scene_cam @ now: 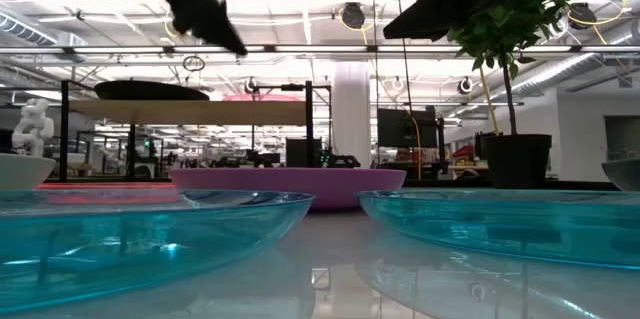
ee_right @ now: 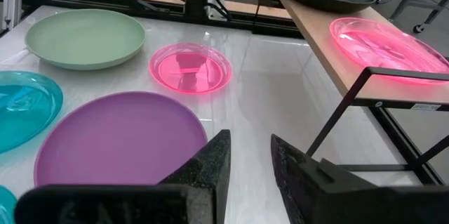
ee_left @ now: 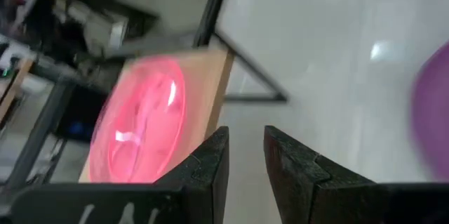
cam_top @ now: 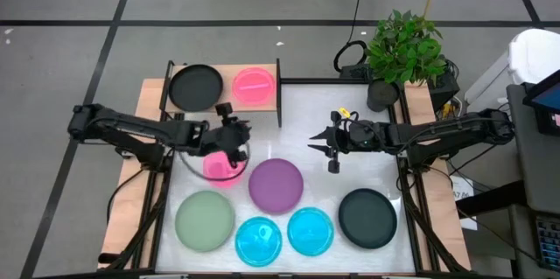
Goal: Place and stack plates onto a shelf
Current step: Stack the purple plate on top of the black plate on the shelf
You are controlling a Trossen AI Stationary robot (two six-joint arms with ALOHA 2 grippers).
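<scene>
Purple plate [cam_top: 276,184] lies between both empty, slightly parted claws, left [cam_top: 229,143] and right [cam_top: 322,149].

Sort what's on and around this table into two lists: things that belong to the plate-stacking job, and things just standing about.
Job:
- shelf
- black plate on shelf
- pink plate on shelf
- pink plate on table
- purple plate
- green plate
- two cyan plates
- black plate on table

Standing about:
- potted plant
- cables

No text, label, brand or number can be read in any view.
</scene>
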